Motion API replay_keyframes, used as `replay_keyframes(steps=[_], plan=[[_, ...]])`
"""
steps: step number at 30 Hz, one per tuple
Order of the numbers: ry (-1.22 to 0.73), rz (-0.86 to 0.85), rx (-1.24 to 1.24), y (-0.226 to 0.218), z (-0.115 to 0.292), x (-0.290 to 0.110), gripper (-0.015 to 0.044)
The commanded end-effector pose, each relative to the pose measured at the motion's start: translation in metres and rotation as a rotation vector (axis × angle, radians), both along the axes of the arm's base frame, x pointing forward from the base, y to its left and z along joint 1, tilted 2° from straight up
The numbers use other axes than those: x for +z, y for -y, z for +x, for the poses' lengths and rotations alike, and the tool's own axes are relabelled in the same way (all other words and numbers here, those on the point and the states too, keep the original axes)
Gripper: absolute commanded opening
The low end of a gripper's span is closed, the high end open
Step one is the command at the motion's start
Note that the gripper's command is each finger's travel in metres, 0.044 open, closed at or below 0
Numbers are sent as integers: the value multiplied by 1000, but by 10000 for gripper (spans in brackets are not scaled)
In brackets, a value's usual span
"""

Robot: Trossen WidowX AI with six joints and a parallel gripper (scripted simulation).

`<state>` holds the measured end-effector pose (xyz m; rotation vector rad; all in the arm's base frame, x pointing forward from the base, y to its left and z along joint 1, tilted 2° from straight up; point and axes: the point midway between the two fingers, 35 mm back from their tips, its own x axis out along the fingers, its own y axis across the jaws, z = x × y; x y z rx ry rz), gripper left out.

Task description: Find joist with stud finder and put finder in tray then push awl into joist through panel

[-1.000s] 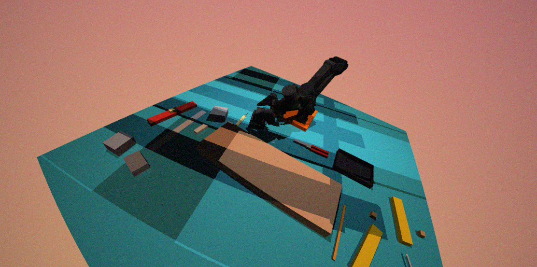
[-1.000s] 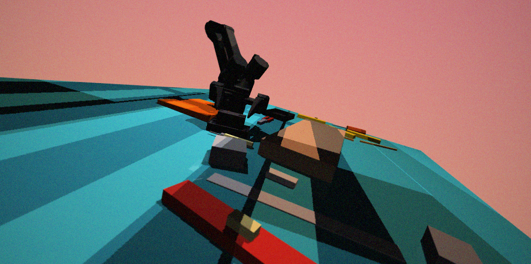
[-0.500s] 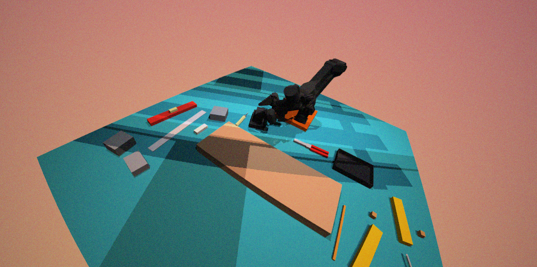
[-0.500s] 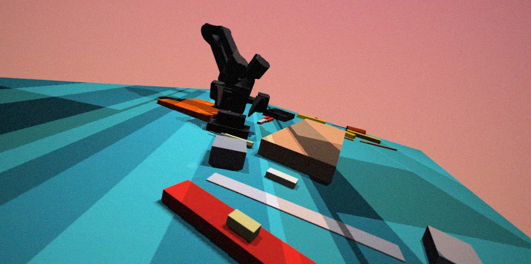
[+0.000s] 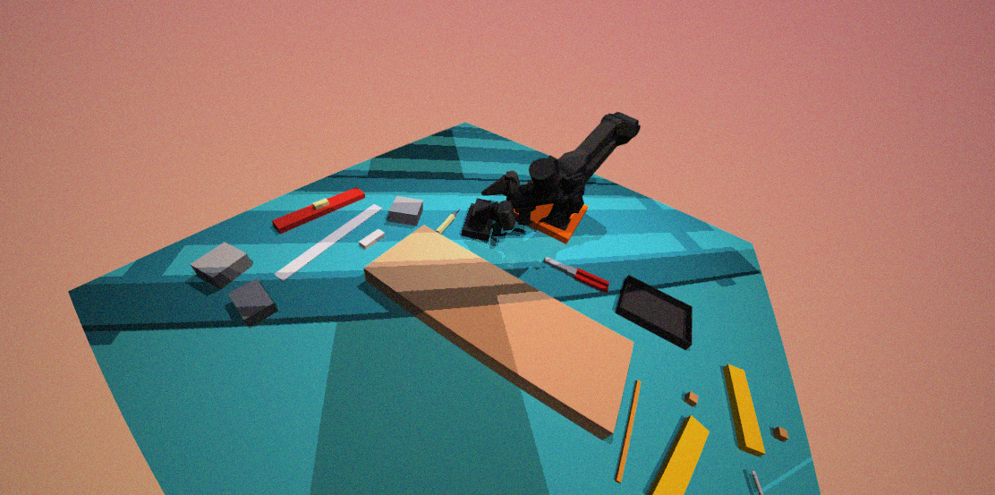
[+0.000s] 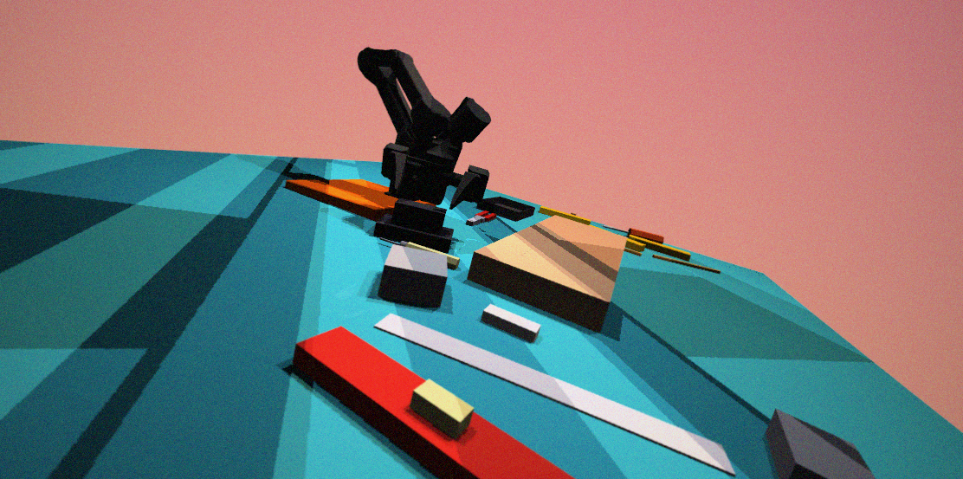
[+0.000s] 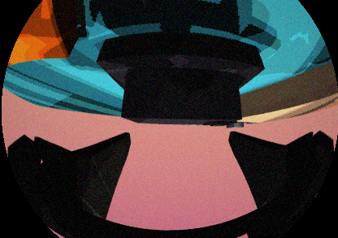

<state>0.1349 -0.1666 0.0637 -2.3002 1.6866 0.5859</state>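
The stud finder (image 5: 477, 221) (image 6: 416, 224) (image 7: 183, 94) is a black block on a wider black base. It stands on the table close to the arm's base. My gripper (image 5: 492, 208) (image 6: 424, 197) (image 7: 182, 138) is open and empty, low beside the stud finder's upper part; the wrist view shows a gap between block and fingertips. The awl, seemingly the tool with a pale yellow handle (image 5: 446, 222) (image 6: 436, 255) and thin metal tip, lies near the panel's corner. The tan floor panel (image 5: 571, 345) (image 6: 525, 260) lies flat. The black tray (image 5: 652, 329) (image 6: 505, 212) holds nothing visible. The joist is hidden.
A grey block (image 5: 404, 209) (image 6: 412, 276) stands near the awl. Red-handled pliers (image 5: 591, 279) (image 6: 481, 218) lie between arm and tray. A red level (image 5: 344, 200) (image 6: 364, 367), white strip (image 5: 327, 242) (image 6: 539, 381) and yellow bars (image 5: 744, 407) lie farther out. The arm stands on an orange plate (image 5: 567, 232) (image 6: 337, 194).
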Motion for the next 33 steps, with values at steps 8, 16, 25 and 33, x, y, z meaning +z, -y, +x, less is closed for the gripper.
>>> replay_keyframes(steps=[8,16,25,33], plan=[[5,-2,-1,1,2,74,440],[87,182,-85,7,7,57,440],[440,909,-713,15,5,26,440],[696,1313,-1305,21,5,24,440]])
